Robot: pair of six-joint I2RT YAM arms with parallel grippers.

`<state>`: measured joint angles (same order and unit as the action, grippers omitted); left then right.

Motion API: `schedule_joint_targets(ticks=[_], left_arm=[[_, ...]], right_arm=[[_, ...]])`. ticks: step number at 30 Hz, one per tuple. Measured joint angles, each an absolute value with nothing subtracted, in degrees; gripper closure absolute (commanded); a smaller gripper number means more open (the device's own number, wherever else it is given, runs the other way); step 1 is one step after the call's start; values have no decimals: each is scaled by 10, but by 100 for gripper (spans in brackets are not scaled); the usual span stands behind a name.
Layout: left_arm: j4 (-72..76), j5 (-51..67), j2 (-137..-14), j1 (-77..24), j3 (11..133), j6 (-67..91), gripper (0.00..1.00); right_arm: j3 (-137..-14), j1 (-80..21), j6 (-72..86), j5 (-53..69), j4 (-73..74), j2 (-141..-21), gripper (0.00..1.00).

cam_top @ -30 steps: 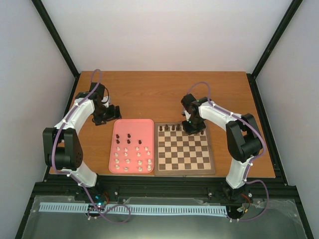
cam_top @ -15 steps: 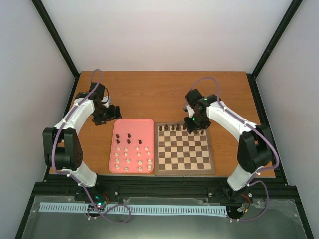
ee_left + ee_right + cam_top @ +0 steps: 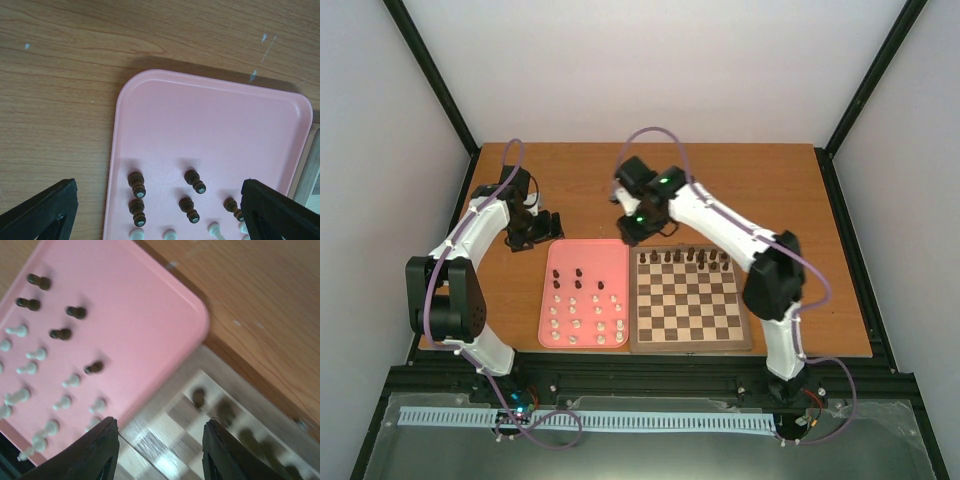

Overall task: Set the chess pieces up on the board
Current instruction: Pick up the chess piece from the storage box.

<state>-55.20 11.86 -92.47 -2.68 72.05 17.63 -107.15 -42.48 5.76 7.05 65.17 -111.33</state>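
From above, the board point(image 3: 690, 305) lies square to the table point(image 3: 770, 190). A row of dark chess pieces point(image 3: 668, 257) stands upright along its far edge, and more stand on the pink tray point(image 3: 605, 255) just left of it. Left wrist view: the left gripper point(image 3: 159, 182) gapes wide and empty above the tray's far end. Right wrist view: the right gripper point(image 3: 161, 422) is partly spread, holding nothing, over the board's far left corner.

Lab test cell, black frame point(image 3: 428, 70), white walls point(image 3: 660, 70)
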Motion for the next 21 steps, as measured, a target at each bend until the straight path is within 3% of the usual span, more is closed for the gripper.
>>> schedule_joint_targets(ticks=[6, 21], left_arm=[[-553, 109, -924, -27, 721, 177, 0], [-552, 110, -924, -27, 715, 177, 0]], right_arm=[[-1191, -488, 42, 98, 652, -1247, 54], [-1208, -532, 10, 159, 665, -1350, 55]])
